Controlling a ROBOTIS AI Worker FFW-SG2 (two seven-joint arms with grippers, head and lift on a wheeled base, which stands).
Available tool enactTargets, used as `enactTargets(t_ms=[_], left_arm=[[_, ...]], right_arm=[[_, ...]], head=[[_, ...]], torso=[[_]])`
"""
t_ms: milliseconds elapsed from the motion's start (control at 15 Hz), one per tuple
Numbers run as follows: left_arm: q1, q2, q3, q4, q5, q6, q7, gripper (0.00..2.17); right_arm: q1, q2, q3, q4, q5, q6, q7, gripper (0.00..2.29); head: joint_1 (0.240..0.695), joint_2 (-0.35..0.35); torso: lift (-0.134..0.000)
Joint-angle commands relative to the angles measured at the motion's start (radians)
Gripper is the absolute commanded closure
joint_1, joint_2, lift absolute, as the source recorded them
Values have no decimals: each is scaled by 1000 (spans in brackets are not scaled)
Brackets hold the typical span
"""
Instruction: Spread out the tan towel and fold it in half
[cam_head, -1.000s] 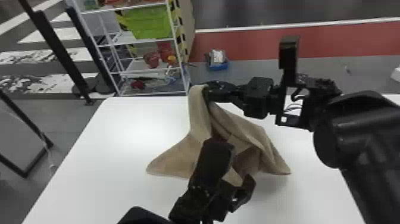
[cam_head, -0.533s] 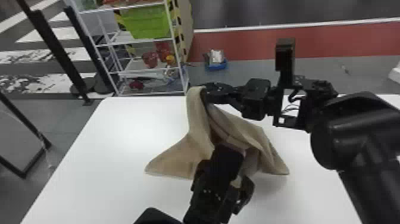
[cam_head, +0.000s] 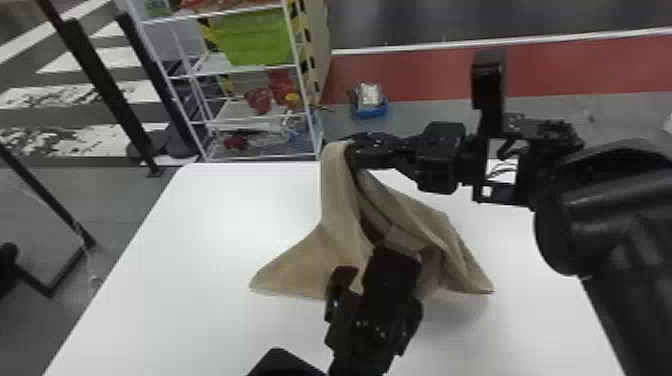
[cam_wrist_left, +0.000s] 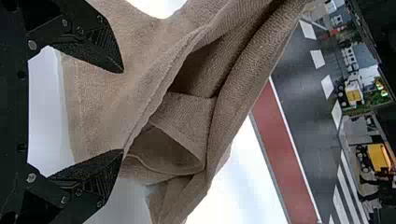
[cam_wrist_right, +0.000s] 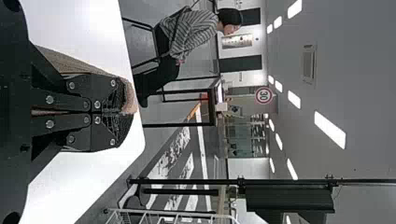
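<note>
The tan towel (cam_head: 340, 225) hangs draped from my right gripper (cam_head: 352, 150), its lower corners spread on the white table. In the right wrist view my right gripper (cam_wrist_right: 114, 113) is shut on the towel's edge (cam_wrist_right: 129, 95). My left gripper (cam_head: 372, 270) is low at the near side of the towel, overlapping it from the head camera. Seen from the left wrist, my left gripper (cam_wrist_left: 122, 111) has its fingers wide apart, with loose folds of the towel (cam_wrist_left: 187, 112) beyond and between them.
The white table (cam_head: 200, 225) extends around the towel. Past its far edge stand a white wire shelf (cam_head: 255, 115) with a green bin (cam_head: 252, 37) and a blue box (cam_head: 370, 107) on the floor. Black posts (cam_head: 100, 85) rise at the far left.
My left gripper has moved slightly to the right and down and turned beside the towel's front folds. The right gripper keeps its hold, almost unmoved.
</note>
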Motion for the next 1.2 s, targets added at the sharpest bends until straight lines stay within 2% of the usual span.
enactTargets(t_ms=[0,200,400,600,733,933,1133], left_arm=[[-6,-3,-17,27,11,-25,30,329],[-18,-3,-28,60,17,-65,61,329],[11,-3,-57,24,26,-65,67,329],[46,20,-80,-29,51,-65,75,329],[18,15,-82,7,52,-71,101,329],[-11,11,-82,44,103,-74,144,329],[-14,9,-85,57,106,-102,171,329]], right_arm=[[-3,1,2,-2,5,3,0,2256],[-2,1,8,-2,5,3,0,2256],[-5,1,12,-2,14,-7,-2,2256],[-6,1,14,-2,17,-7,-3,2256],[-6,1,16,-2,17,-7,-2,2256],[-6,1,20,-2,18,-7,-3,2256],[-6,1,20,-2,18,-7,-5,2256]], head=[[695,201],[695,192],[695,185],[695,171],[695,167],[695,165],[695,160]], torso=[[-124],[-124],[-124],[-124],[-124],[-124],[-124]])
